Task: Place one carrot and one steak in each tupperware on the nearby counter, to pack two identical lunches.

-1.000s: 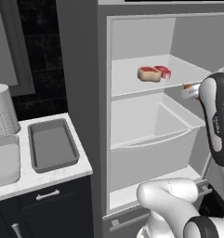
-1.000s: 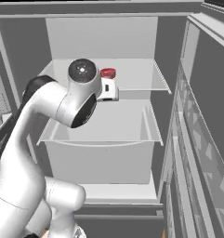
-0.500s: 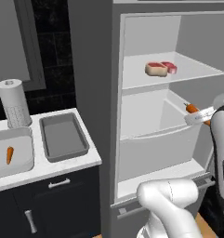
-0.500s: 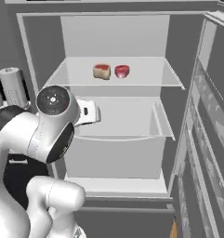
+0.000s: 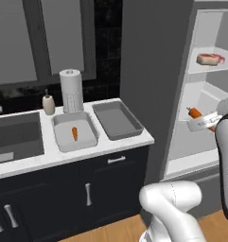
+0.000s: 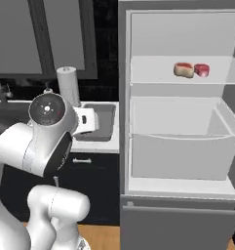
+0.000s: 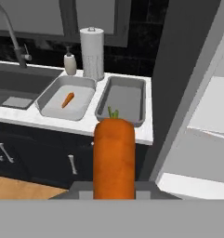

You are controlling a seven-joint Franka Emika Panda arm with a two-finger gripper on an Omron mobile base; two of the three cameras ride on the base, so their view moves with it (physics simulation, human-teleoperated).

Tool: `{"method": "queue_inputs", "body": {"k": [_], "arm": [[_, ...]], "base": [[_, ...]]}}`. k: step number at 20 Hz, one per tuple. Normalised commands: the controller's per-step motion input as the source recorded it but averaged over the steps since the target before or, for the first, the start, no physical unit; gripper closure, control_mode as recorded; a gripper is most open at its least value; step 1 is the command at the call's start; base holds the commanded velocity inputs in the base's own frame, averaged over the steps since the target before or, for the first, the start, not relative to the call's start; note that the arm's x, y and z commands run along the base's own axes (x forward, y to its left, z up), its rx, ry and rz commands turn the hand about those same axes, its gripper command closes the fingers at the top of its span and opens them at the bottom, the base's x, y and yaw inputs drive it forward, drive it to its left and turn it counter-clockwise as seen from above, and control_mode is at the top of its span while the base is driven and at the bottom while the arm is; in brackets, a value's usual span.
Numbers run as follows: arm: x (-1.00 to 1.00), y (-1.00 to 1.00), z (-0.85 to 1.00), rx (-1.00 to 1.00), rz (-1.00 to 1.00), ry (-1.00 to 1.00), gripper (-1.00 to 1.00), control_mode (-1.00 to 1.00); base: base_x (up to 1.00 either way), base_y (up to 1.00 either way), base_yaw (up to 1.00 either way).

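No brand, label or readable writing is seen anywhere but on the robot arm. The open fridge [image 6: 180, 122] is shown beside the counter [image 5: 110, 144], which is white over dark cabinets, with a sink [image 5: 13, 137] sunk into it. Two tupperware trays are counted on the counter: the lighter tray [image 5: 75, 131] and, set slightly apart from it on its fridge side, the darker tray [image 5: 117, 119]. Behind the lighter tray, one paper towel roll [image 5: 71, 90] and one soap bottle [image 5: 48, 103] are stood upright. Two steaks [image 6: 191, 70] are laid side by side on the upper fridge shelf. Two carrots are counted. One small carrot [image 5: 74, 133] is laid in the lighter tray, its long axis running front to back. The other carrot [image 7: 114, 158] is gripped by the closed gripper [image 5: 200, 122], its long axis along the fingers, its green stub pointed away from the hand, towards the darker tray.
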Motion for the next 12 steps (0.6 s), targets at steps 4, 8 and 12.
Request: {"method": "queue_inputs", "body": {"k": [4, 8, 12], "arm": [[0.00, 0.00, 0.00, 0.00, 0.00, 0.00, 1.00, 1.00], [0.00, 0.00, 0.00, 0.00, 0.00, 0.00, 1.00, 1.00], [0.34, -0.09, -0.15, 0.00, 0.00, 0.07, 1.00, -1.00]], "base": [[0.71, 1.00, 0.00], [0.86, 0.36, 0.00], [0.41, 0.00, 0.00]]}}
